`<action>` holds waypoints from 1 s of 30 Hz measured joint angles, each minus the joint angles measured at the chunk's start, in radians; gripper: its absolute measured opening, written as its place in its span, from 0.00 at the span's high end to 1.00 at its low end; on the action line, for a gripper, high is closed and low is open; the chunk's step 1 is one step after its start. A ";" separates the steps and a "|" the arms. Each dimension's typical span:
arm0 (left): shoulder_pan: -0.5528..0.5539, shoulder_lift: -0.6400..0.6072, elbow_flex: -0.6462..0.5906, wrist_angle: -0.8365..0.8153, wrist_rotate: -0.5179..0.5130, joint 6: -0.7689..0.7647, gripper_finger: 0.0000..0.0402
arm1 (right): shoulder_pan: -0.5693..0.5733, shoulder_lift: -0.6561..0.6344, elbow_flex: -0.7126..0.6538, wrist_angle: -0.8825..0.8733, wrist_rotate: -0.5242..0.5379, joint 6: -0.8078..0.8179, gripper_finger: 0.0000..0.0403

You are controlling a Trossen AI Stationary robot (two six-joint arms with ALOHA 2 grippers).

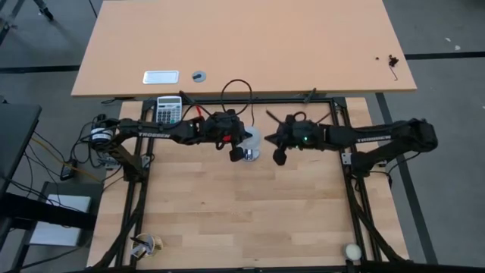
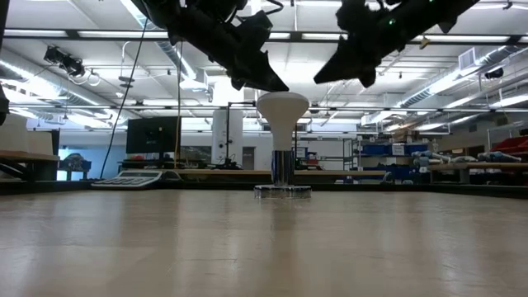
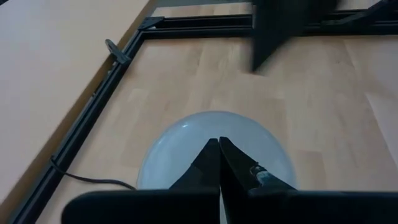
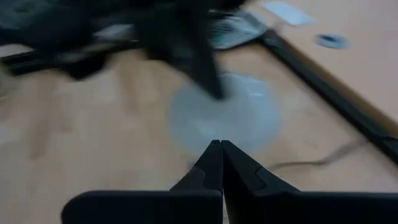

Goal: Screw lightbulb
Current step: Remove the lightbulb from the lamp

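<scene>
From above, my left gripper (image 1: 237,155) and right gripper (image 1: 280,158) flank the lightbulb (image 1: 251,142), both pinched closed, holding nothing. At table level the lightbulb (image 2: 282,124) stands upright in its silver socket (image 2: 282,190), my fingers above it. Both wrist views show closed fingertips over its dome.

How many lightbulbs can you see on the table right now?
1. The lightbulb stands upright in its socket near the table's far edge, between the left hand and right hand, both raised and shut. None elsewhere, as far as visible.
</scene>
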 joint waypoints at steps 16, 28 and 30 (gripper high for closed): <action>0.000 0.001 0.000 0.009 -0.007 -0.001 1.00 | 0.057 0.153 0.000 0.122 -0.020 -0.005 0.98; 0.002 0.000 0.000 -0.007 -0.029 -0.005 1.00 | -0.041 0.145 -0.002 0.083 -0.017 -0.013 0.98; 0.000 0.000 0.000 -0.007 -0.021 -0.011 1.00 | -0.055 0.142 -0.002 0.076 0.000 -0.016 0.98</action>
